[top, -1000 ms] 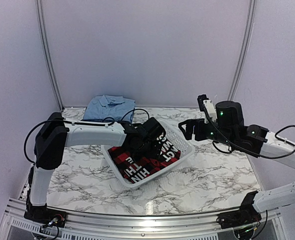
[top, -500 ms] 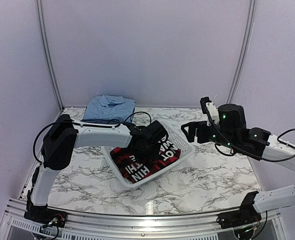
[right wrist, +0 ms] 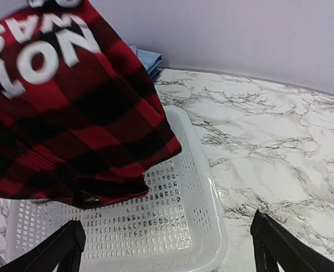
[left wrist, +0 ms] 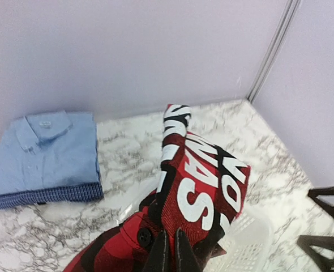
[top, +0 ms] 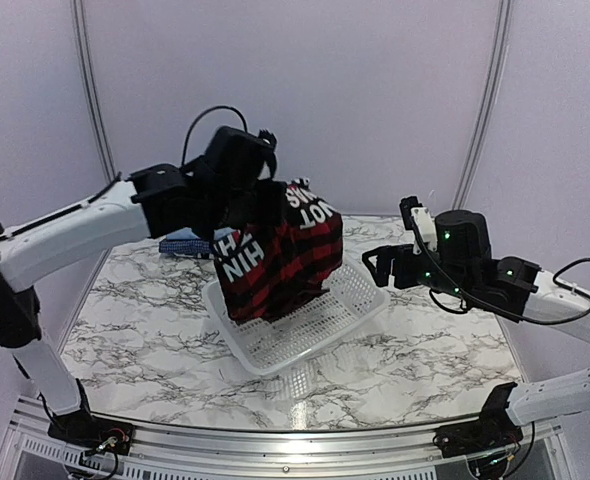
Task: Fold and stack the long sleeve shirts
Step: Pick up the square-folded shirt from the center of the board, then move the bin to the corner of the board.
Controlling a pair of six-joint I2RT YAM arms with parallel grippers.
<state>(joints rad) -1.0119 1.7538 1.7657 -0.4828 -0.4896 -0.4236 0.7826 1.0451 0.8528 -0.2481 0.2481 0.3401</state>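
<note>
holding the plaid shirt up in the air with the left gripper, over the left half of the basket. fingers pressed tight together on a bunch of the red-and-black cloth, just beside a dark button. hanging from that pinch as a loose crumpled bundle, white letters facing outward at a tilt. lowest folds down near the mesh floor of the basket; touching it or just clear of it, cannot tell. in the right wrist view, filling the upper left, draped in front of the basket's far rim.

sitting near the middle of the marble table, that basket, turned cornerwise to the table edges.

lying folded at the far left by the wall: the light blue shirt, collar up, stacked flat on the checked shirt, with only the near edge of the lower one showing under it. both close to the basket but well apart from either gripper.

hovering just beside the basket's right corner, well above the table: the right gripper, pointed toward the plaid shirt. fingers spread wide, with basket rim and marble showing in the gap. not touching shirt or basket.
</note>
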